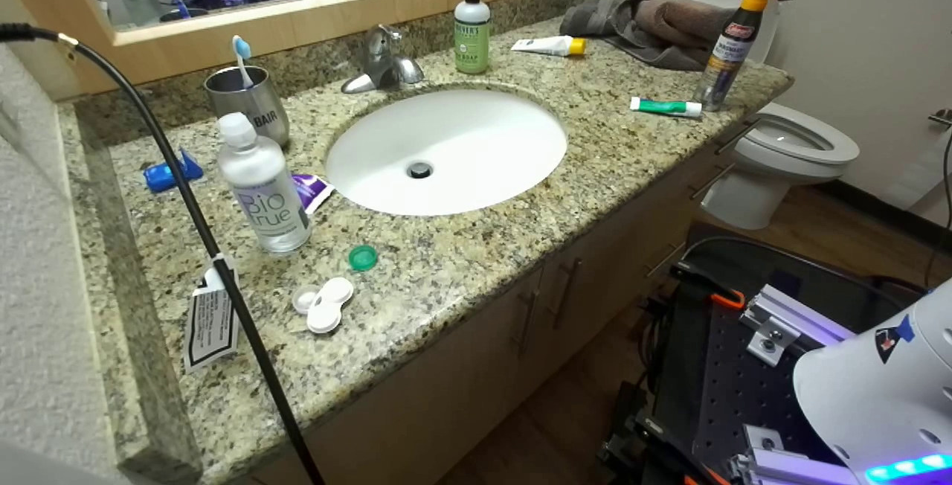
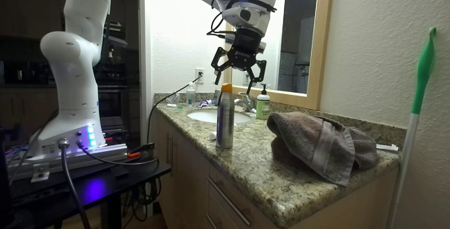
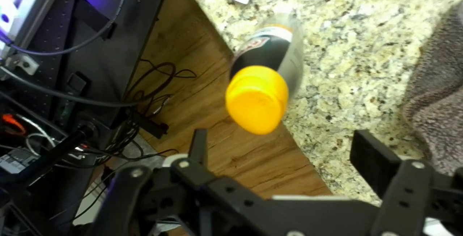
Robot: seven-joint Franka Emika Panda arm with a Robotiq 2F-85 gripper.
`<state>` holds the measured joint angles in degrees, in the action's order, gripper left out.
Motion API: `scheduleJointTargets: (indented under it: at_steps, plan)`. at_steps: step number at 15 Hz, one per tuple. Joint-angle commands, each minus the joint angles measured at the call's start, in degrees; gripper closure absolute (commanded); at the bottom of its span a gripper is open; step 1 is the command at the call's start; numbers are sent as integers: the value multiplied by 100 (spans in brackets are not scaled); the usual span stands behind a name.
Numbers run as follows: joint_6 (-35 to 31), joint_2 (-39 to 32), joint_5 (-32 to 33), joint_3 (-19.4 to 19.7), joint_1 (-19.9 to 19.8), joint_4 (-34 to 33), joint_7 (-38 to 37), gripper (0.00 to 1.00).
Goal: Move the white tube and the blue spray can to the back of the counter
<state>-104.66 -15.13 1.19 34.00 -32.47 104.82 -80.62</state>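
Note:
The blue spray can (image 1: 731, 50) has a yellow-orange cap and stands upright near the counter's front edge. It also shows in an exterior view (image 2: 225, 123) and from above in the wrist view (image 3: 257, 98). A white tube (image 1: 547, 46) with a yellow cap lies at the back of the counter (image 1: 446, 247), between the soap bottle and the towel. It is not seen in the wrist view. My gripper (image 2: 232, 87) is open and empty, fingertips near the height of the can's cap. In the wrist view the cap is ahead of the spread fingers (image 3: 280, 138), not between them.
A green tube (image 1: 666, 107) lies beside the can's base. A grey towel (image 2: 313, 141) is bunched at the counter's end. The green soap bottle (image 1: 472, 35), faucet (image 1: 383, 61) and white sink (image 1: 446, 150) are further along. A mirror (image 2: 299, 36) stands behind.

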Motion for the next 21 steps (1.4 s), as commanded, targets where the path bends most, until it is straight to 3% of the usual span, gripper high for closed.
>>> scheduleJointTargets:
  at_steps: [1,2,4,10,14,15,20,21]
  plan:
    - [908,73,179,-7,25,-64,498,0]
    - [1077,53,193,-12,25,-93,596,0]
    - [730,124,91,-20,51,56,568,0]
    - [786,6,-51,-44,129,38,413,0]
    - [467,18,-309,-62,182,143,394,0]
    - [745,-43,-159,-21,192,-18,441,0]
    - [543,-21,-230,-27,215,58,425,0]
    - [568,-30,-235,-33,215,46,442,25]
